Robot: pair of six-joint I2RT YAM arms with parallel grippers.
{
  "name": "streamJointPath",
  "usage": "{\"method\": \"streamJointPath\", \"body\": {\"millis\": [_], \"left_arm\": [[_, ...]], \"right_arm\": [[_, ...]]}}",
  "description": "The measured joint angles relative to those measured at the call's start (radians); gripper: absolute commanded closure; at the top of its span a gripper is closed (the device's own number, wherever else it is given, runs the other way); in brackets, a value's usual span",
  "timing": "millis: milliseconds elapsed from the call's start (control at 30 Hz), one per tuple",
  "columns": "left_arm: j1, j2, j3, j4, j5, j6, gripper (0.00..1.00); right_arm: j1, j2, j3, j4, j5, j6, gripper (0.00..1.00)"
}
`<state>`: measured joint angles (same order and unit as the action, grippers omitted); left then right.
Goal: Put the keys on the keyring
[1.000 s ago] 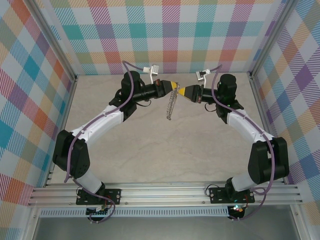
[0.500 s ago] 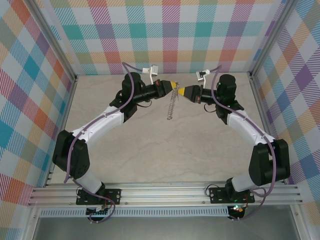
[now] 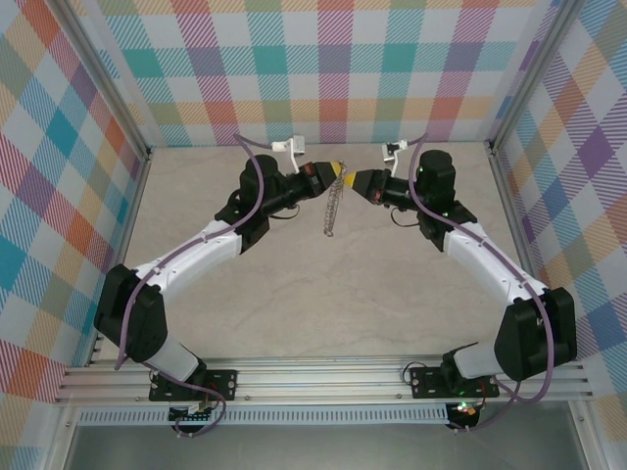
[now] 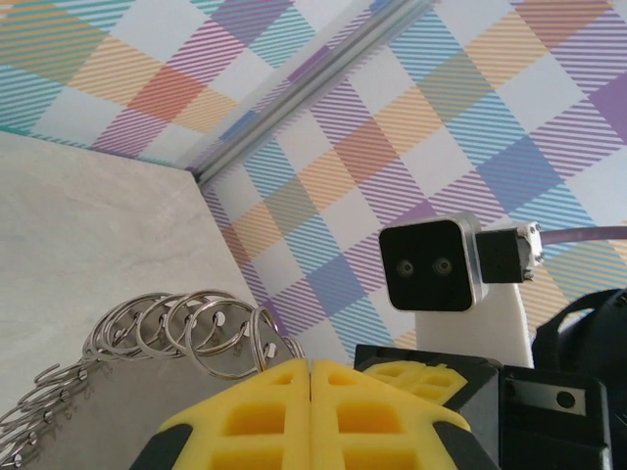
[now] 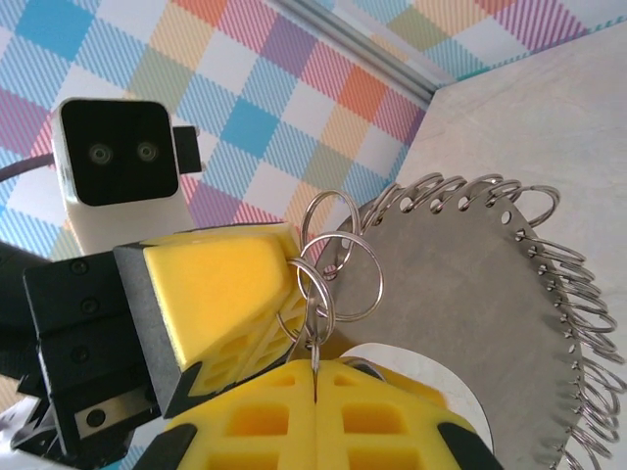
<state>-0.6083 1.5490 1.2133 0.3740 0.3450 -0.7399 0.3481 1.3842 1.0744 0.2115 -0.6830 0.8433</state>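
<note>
Held stiffly by the left gripper (image 3: pixel 338 170), which is clamped shut on its flat metal plate, the keyring (image 3: pixel 331 209) juts out over the table (image 3: pixel 392 294) near the back wall. The right gripper (image 3: pixel 359 180) sits just to its right, tips nearly touching the left's, its jaws closed on a thin silver sliver (image 5: pixel 313 357) among the rings on the plate's rim. Key or ring, I can't tell. Any threading looks set to happen right there, the right arm feeding leftward.
</note>
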Motion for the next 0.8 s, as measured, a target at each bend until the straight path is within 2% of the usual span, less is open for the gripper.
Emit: {"method": "streamJointPath", "body": {"millis": [367,533,800], "left_arm": [[-0.011,0.0,-0.015,0.015,-0.064,-0.001,1.0],[-0.015,0.0,-0.015,0.041,-0.072,-0.004,1.0],[-0.016,0.0,-0.015,0.058,-0.079,-0.004,1.0]], "right_arm": [[0.045,0.0,0.008,-0.027,0.096,0.001,1.0],[0.084,0.003,0.049,-0.053,0.119,0.0,1.0],[0.092,0.015,0.063,-0.06,0.131,-0.011,1.0]]}}
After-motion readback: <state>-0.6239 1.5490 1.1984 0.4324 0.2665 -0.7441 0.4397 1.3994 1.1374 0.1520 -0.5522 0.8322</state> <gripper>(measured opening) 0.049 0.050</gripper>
